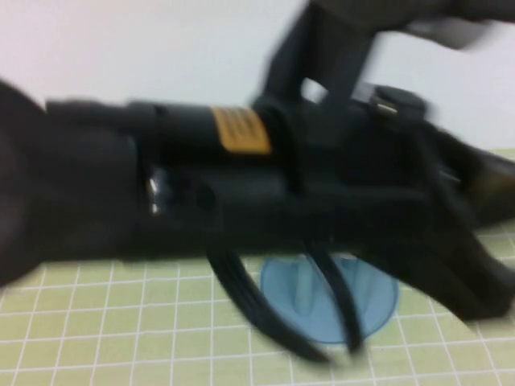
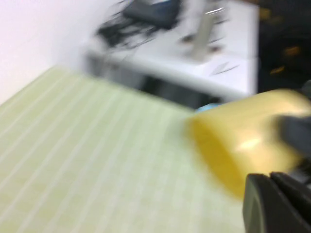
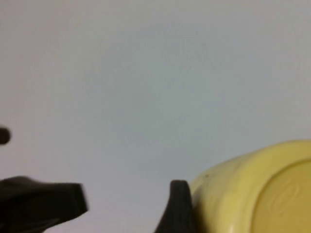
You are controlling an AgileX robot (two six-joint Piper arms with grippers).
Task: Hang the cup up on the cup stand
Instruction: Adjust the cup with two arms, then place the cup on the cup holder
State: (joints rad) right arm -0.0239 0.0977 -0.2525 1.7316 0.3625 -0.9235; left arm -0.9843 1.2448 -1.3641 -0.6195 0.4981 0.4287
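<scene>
The yellow cup [image 2: 243,141] is up in the air, tipped on its side over the green squared surface [image 1: 121,322]. The right hand is clamped on it, with one dark finger [image 2: 296,130] lying across the cup and the left hand's closed fingers below it. The right hand [image 3: 127,201] is up high too, facing a plain wall, with its fingers spread apart. The cup's bottom sits between them, in the gap. From above, a big black arm [image 1: 241,193] hides the cup. The blue cup stand [image 1: 322,301] rests on the surface under it.
</scene>
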